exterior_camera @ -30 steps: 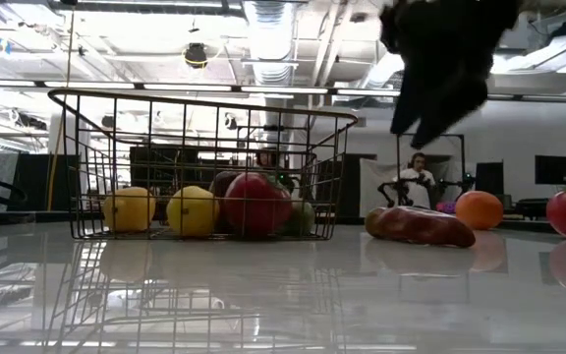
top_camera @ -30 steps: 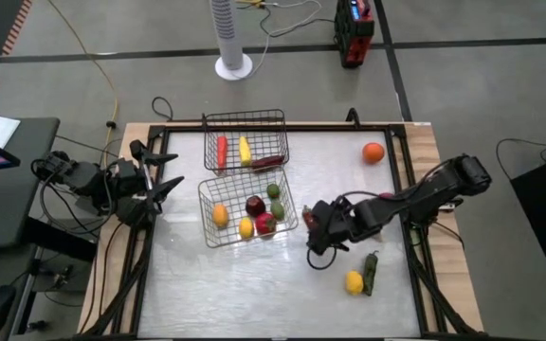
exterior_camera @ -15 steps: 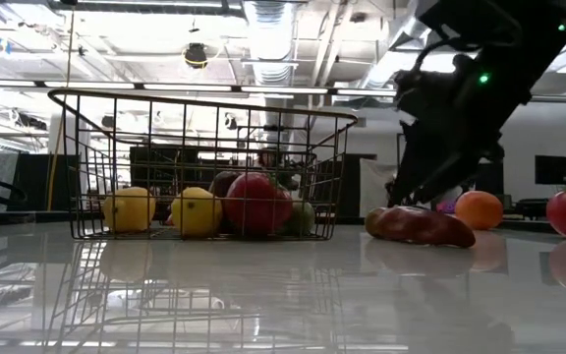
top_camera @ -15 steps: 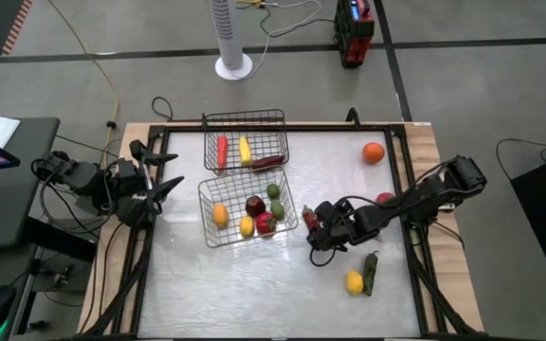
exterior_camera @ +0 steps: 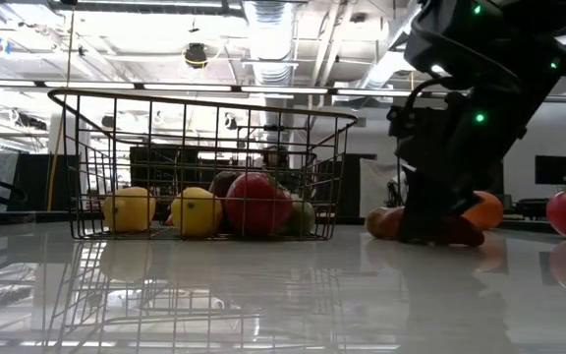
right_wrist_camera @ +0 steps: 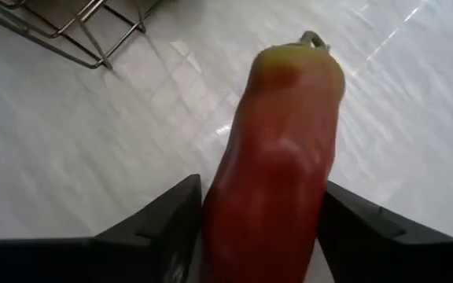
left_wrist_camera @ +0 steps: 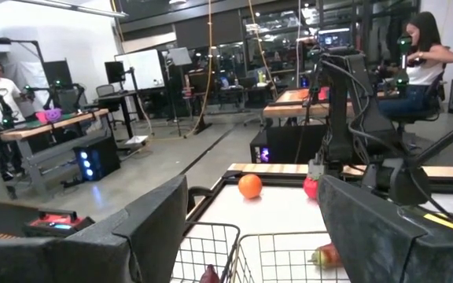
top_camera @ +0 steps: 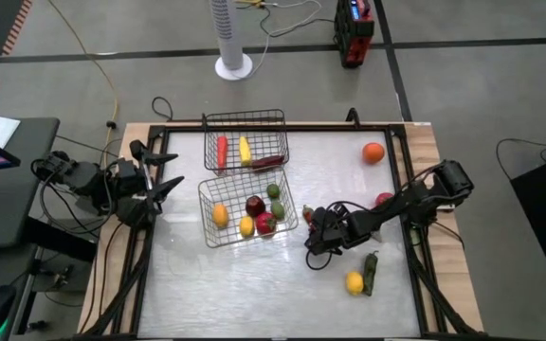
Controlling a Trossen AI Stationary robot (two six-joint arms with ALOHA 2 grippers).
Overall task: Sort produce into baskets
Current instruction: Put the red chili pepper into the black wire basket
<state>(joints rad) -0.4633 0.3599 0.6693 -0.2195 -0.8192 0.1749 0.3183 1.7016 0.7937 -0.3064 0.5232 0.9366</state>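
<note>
**Right hand down over a red pepper beside the near basket**

We see the desk [top_camera: 254,284] from above, with the right arm stretched low across it from the right edge. Its hand [top_camera: 313,225] sits just right of the nearer basket [top_camera: 246,210]. In the right wrist view a long red pepper [right_wrist_camera: 278,173] with a yellowish stem end lies on the desk between the two dark fingers [right_wrist_camera: 160,228], which stand close on either side of it. We cannot tell whether they already press on it or whether the pepper is lifted; from the low view it looks to rest on the desk, mostly hidden behind the hand.

The left arm waits at the desk's left edge, its hand [top_camera: 164,175] with fingers spread and nothing in it.

The nearer basket holds an orange-yellow fruit, a lemon, two red apples and green fruit. The farther basket [top_camera: 245,142] holds a red piece, a yellow corn and a dark red piece. Loose on the desk are an orange [top_camera: 373,152] near the far right corner, a red fruit [top_camera: 385,199] partly hidden by the right arm, and a lemon [top_camera: 354,281] touching a dark green pepper [top_camera: 371,271] near the front.

People at benches in the room beyond are too far off to make out well. We can read no writing anywhere.
</note>
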